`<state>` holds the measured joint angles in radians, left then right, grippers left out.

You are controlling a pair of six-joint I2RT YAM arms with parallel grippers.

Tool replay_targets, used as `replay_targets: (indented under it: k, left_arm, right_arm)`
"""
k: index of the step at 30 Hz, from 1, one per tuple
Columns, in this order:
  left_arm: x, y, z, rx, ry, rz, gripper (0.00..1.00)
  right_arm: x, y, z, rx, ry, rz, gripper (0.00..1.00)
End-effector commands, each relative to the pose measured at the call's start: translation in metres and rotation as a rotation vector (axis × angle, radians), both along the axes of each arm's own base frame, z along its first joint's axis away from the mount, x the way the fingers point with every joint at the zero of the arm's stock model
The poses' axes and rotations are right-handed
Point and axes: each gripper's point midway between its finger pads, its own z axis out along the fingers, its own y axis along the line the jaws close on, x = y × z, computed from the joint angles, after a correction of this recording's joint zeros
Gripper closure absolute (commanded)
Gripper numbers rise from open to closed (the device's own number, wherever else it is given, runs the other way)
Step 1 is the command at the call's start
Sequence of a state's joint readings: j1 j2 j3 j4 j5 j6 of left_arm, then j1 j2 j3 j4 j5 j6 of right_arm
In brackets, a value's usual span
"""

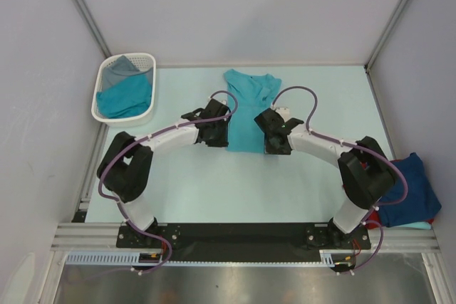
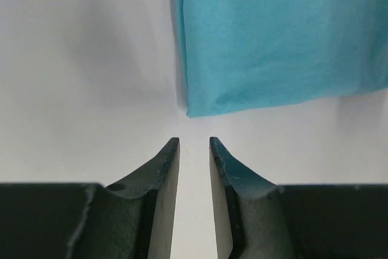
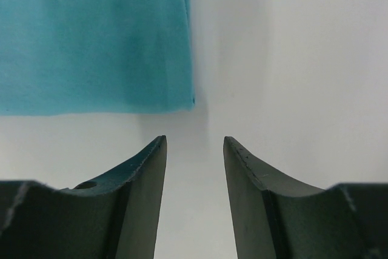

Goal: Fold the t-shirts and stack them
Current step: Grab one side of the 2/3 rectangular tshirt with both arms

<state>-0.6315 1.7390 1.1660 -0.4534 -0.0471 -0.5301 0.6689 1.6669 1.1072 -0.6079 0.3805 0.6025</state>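
Teal t-shirt (image 1: 249, 108) is the one being worked on. It lies flat on the table (image 1: 214, 190) with its collar at the far end, and it's a narrow strip rather than a full shirt shape, so I reckon the sides are already folded in and what's left for this one is the crosswise fold plus the trip to the pile. Off to the right of it, nearer the arm bases, a navy shirt (image 1: 407, 190) lies on top of what looks like a small stack, with a lighter teal edge (image 1: 410, 226) peeking out underneath, so I'd say a couple are done. Off to the left of it sits the white basket (image 1: 130, 55) with a grey shirt (image 1: 121, 70) and another blue-green shirt (image 1: 128, 99) crumpled inside, so at least two more to go by my count. Claws: the left claw (image 2: 194, 144) hangs just off the teal shirt's near left corner, jaws parted a little, nothing between them and not touching the cloth. The right claw (image 3: 194, 141) mirrors it just off the near right corner, jaws spread noticeably wider, also empty, with bare table under it. Neither has hold of anything, and both look lined up on the near hem.
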Motion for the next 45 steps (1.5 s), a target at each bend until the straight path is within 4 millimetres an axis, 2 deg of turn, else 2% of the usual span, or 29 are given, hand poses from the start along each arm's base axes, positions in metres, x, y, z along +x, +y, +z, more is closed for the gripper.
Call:
replay_targets:
  k: [1,12,24,33,38,45]
  left_arm:
    - [0.013,-0.001,0.005,-0.008,-0.041,-0.004,0.69]
    - [0.028,0.001,-0.002,-0.020,-0.017,0.020,0.69]
    - [0.035,-0.005,-0.012,-0.024,0.013,0.022,0.70]
    - [0.032,-0.012,-0.026,-0.037,0.059,0.006,0.70]
    - [0.030,-0.017,-0.030,-0.057,0.079,0.000,0.74]
    - [0.026,-0.015,-0.033,-0.055,0.090,-0.001,0.87]
  right_arm:
    - [0.018,0.004,0.003,0.006,-0.038,-0.026,0.53]
    - [0.031,0.012,-0.007,0.010,-0.014,-0.016,0.56]
    - [0.031,0.004,-0.030,0.009,0.048,-0.022,0.65]
    - [0.028,0.000,-0.037,0.015,0.077,-0.020,0.66]
    - [0.027,-0.002,-0.038,0.015,0.084,-0.018,0.67]
    - [0.022,-0.002,-0.039,0.024,0.101,-0.014,0.76]
